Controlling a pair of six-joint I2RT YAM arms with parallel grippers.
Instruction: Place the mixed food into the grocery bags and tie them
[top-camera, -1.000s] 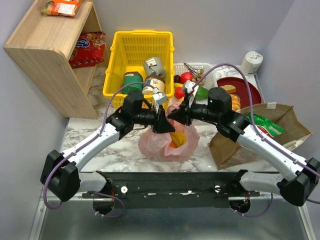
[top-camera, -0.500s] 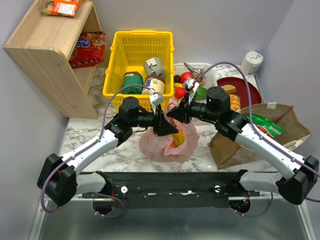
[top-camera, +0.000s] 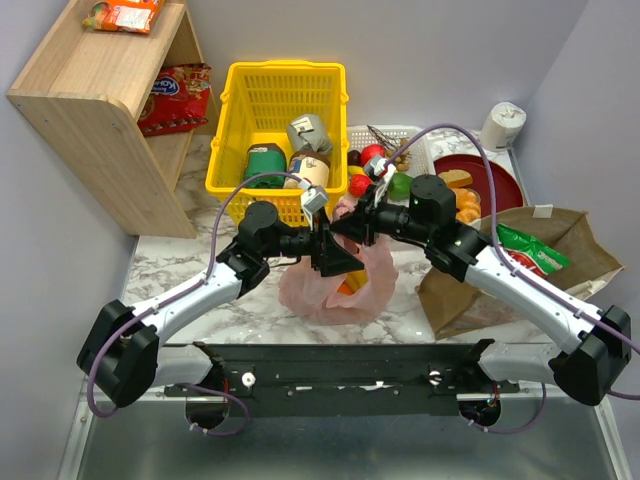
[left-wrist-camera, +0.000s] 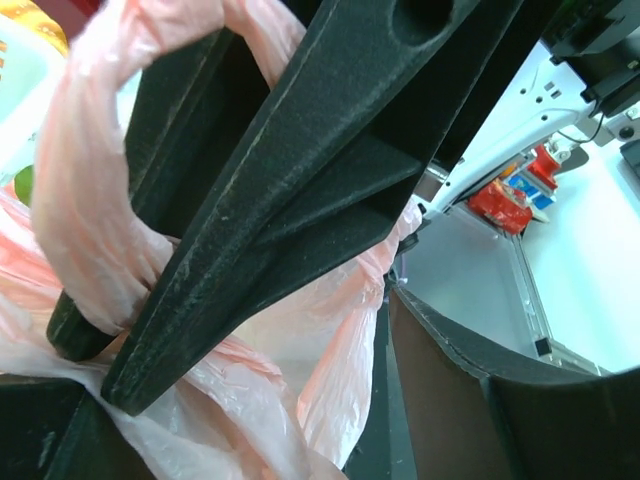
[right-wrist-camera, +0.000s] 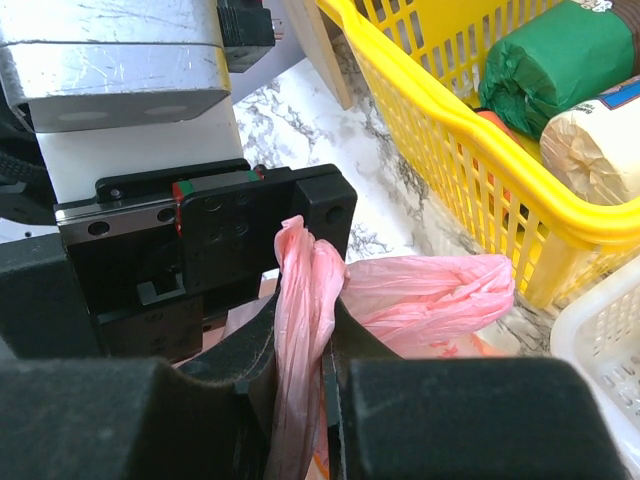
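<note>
Though unclear overhead, right end effector tight on pink bag.

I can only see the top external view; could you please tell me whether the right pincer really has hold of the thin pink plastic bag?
Observer: Yes. In the right wrist view, a twisted strip of the thin translucent pink plastic bag is clamped between the fingers of the right pincer.
Operator: Thank you. And how about the left pincer?
Observer: Its wrist view shows a pink handle loop curling around one finger of the right pincer. The left pincer is open, not clamped on the bag.
</note>
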